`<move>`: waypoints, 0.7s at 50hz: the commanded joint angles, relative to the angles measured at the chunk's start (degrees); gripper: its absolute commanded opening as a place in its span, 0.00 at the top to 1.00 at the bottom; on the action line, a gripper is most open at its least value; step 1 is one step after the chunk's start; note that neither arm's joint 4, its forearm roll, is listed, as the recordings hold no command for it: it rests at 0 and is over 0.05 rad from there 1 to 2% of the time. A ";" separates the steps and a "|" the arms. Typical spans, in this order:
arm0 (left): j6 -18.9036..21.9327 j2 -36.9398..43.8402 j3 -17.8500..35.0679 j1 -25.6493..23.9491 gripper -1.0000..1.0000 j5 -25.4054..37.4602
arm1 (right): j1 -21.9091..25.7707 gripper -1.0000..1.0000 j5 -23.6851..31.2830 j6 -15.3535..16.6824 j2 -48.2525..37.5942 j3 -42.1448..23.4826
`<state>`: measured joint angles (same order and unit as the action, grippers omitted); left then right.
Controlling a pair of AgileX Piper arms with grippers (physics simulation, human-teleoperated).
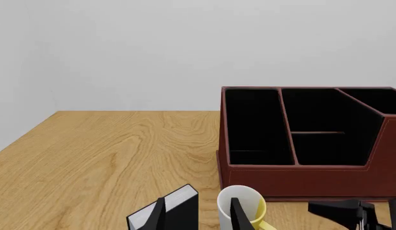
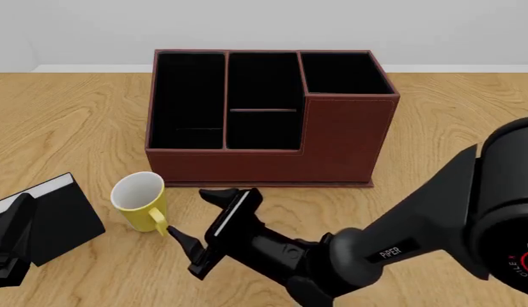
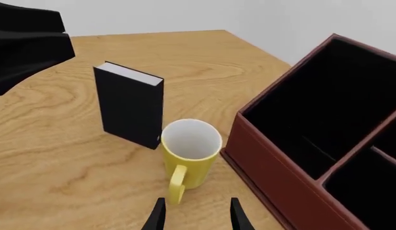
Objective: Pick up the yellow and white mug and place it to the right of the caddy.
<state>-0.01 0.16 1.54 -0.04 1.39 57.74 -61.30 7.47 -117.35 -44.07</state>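
The right gripper (image 2: 198, 233), matte black, gapes wide and empty just beside the mug's loop handle. The glossy yellow mug (image 2: 141, 201) stands upright on the wood-grain table (image 2: 68, 121), just before the stitched reddish-brown caddy (image 2: 268, 115).

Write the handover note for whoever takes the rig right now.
Right gripper: open, empty, just short of the yellow and white mug's handle, which points toward it.
Left gripper: near the table's left edge by the black book; its state is unclear.
Mug: upright in front of the caddy's left end, apart from it.
Done: approach only.
Left: grasp, lift, carry past the caddy's taller end, set down on its right.
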 commanded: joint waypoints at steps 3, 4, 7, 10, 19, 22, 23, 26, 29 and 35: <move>0.00 0.00 0.00 0.00 0.00 -0.02 | 1.08 0.00 1.78 -0.74 -2.34 -3.94; 0.02 0.00 0.00 0.00 0.00 -0.01 | 1.16 0.00 1.91 -0.69 -2.61 -4.22; 0.01 0.00 0.00 0.00 0.00 0.01 | 1.36 0.00 2.05 -0.47 -3.59 -5.15; 0.00 0.00 0.00 0.01 0.00 0.00 | 1.36 0.00 2.29 -0.50 -3.80 -5.63; -0.02 0.00 0.00 -0.01 0.00 0.00 | 1.57 0.00 3.20 -0.61 -4.84 -7.65; -0.01 0.00 0.00 0.01 0.00 0.00 | 2.11 0.00 4.07 -2.33 -5.62 -8.92; -0.01 0.00 0.00 0.00 0.00 0.00 | 1.74 0.00 3.73 -0.93 -5.81 -8.85; -0.01 0.00 0.00 0.00 0.00 -0.01 | 1.80 0.00 3.80 -1.00 -6.61 -9.65; 0.00 0.00 0.00 0.00 0.00 0.00 | 1.69 0.00 4.23 -1.11 -6.71 -10.15; -0.02 0.00 0.00 0.01 0.00 -0.01 | 2.02 0.00 4.70 -1.30 -7.84 -11.51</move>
<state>-0.02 0.16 1.54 -0.04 1.38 59.41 -57.47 6.43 -123.48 -53.33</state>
